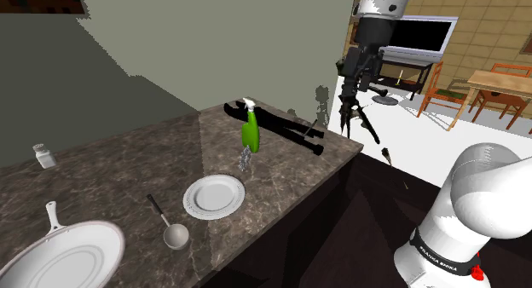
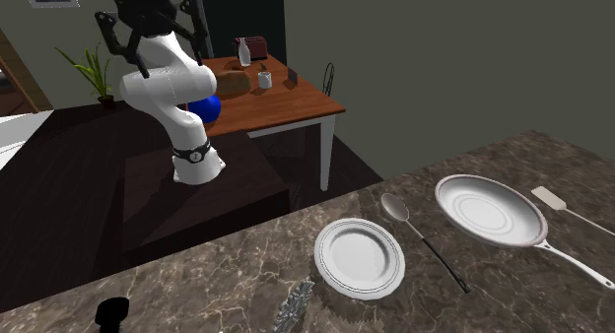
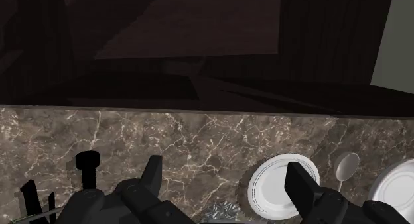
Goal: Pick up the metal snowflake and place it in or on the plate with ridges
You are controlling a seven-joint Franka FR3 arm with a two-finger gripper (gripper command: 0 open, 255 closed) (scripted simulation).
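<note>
The metal snowflake (image 1: 245,158) is small and silvery and lies on the dark marble counter (image 1: 128,158), just in front of a green spray bottle (image 1: 250,129). The ridged white plate (image 1: 214,196) sits close beside it; in the second exterior view the snowflake (image 2: 295,304) is just left of the plate (image 2: 360,257). My gripper (image 1: 352,116) hangs high off the counter's right end, well away from both. In the wrist view its fingers (image 3: 154,176) stand wide apart and hold nothing, with the snowflake (image 3: 225,208) and plate (image 3: 278,189) far below.
A ladle (image 1: 170,227), a white frying pan (image 1: 60,256) and a shaker (image 1: 43,156) lie on the counter's left part. A long black tool (image 1: 281,124) lies behind the spray bottle. A spatula (image 2: 567,211) rests beside the pan (image 2: 493,211).
</note>
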